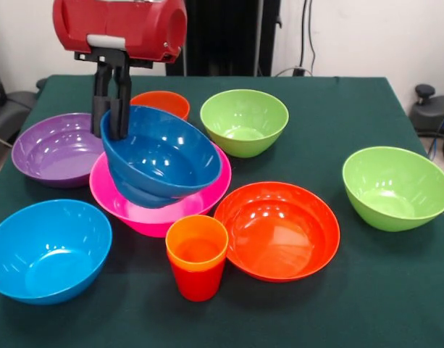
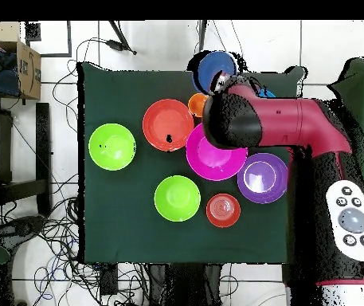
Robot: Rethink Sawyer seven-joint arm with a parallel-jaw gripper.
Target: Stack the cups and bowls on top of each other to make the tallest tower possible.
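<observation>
A: From the front, how did the arm (image 1: 120, 27) stand?
B: It hung over the table (image 1: 352, 109)'s far left part, the gripper (image 1: 114, 119) pointing down at a slant, its black fingers (image 1: 122, 101) clamped on the far-left rim of the dark blue bowl (image 1: 164, 154).
A: And that bowl?
B: Tilted, held in the air in front of the pink bowl (image 1: 207, 199), the purple bowl (image 1: 55, 148) beside it. The orange cup (image 1: 197, 243) sat nested in the red cup (image 1: 198, 281) near the front edge.
A: Overhead?
B: The arm (image 2: 280, 127) reached in from the right edge, hiding the gripper; the pink bowl (image 2: 213, 155) showed beneath it, the purple bowl (image 2: 263, 177) alongside
</observation>
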